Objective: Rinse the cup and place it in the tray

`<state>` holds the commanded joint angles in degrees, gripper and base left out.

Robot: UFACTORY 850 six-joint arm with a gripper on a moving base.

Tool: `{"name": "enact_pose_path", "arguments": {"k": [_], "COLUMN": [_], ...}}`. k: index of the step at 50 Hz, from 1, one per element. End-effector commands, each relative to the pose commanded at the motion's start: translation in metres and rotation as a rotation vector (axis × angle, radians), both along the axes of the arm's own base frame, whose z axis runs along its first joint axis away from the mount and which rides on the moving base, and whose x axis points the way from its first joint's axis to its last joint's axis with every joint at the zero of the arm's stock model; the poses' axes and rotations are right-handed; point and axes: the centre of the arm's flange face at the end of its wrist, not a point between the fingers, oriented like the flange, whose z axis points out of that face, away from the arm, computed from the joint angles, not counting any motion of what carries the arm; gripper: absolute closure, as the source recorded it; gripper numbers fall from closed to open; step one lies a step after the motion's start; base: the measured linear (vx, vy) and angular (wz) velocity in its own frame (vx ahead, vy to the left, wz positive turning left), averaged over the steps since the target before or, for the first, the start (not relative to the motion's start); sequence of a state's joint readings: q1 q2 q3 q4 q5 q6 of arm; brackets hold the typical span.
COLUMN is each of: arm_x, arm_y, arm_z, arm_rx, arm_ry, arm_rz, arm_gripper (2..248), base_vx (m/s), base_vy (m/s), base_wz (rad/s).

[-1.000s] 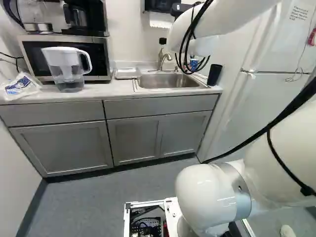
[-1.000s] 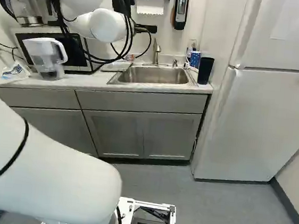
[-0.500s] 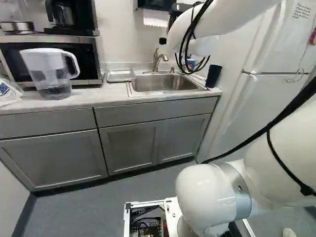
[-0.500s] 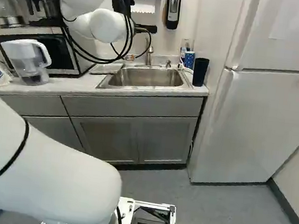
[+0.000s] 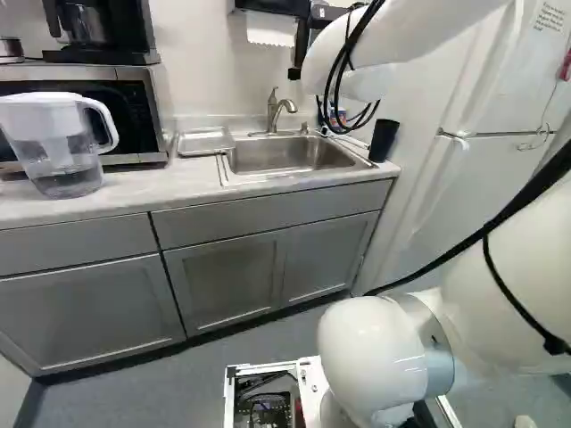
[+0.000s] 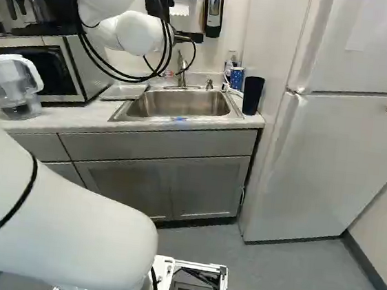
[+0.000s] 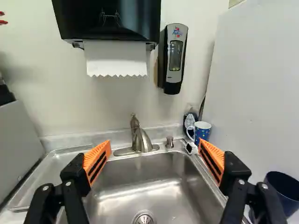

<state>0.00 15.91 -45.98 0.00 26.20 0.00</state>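
Observation:
My gripper hangs above the back of the sink. Seen from the wrist, the gripper stands open with nothing between its orange pads; the faucet is ahead, the basin below. A dark blue cup stands on the counter beside the sink, partly behind one finger; it also shows as the dark cup in the right base view. Behind it, near the wall, is a blue patterned mug with a white rim. A shallow, pale tray lies on the counter on the sink's other side.
The faucet rises at the sink's back, below a paper towel dispenser and a soap dispenser. A water pitcher stands before the microwave. A tall white fridge borders the counter.
The base has moved: counter, sink and pitcher have shifted toward the left in both base views, and the counter looks slightly nearer. The arm keeps its pose against its lowest joint.

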Motion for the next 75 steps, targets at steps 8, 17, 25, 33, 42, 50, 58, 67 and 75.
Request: {"name": "enact_pose_path", "arguments": {"k": [8,17,25,33,42,50,58,67,75], "arm_x": [0.0000,0.0000,0.0000,0.0000,0.0000,0.0000,0.0000,0.0000,0.0023], "arm_y": [0.0000,0.0000,0.0000,0.0000,0.0000,0.0000,0.0000,0.0000,0.0000], "arm_z": [0.0000,0.0000,0.0000,0.0000,0.0000,0.0000,0.0000,0.0000,0.0002], "arm_rx": [0.000,0.000,0.000,0.000,0.000,0.000,0.000,0.000,0.000], "arm_ry": [0.000,0.000,0.000,0.000,0.000,0.000,0.000,0.000,0.001], "arm_rz": [0.000,0.000,0.000,0.000,0.000,0.000,0.000,0.000,0.000], "arm_gripper": [3,3,3,3,3,3,3,3,3], "base_vx": [0.122,0.123,0.124,0.124,0.112,0.072,0.020,0.000,0.000], "base_vy": [0.040,0.040,0.043,0.038,0.037,0.022,-0.001,0.000,0.000], "base_wz": [-0.021,-0.017,-0.014,-0.021,-0.016,-0.008,-0.006,0.000,0.000]}}
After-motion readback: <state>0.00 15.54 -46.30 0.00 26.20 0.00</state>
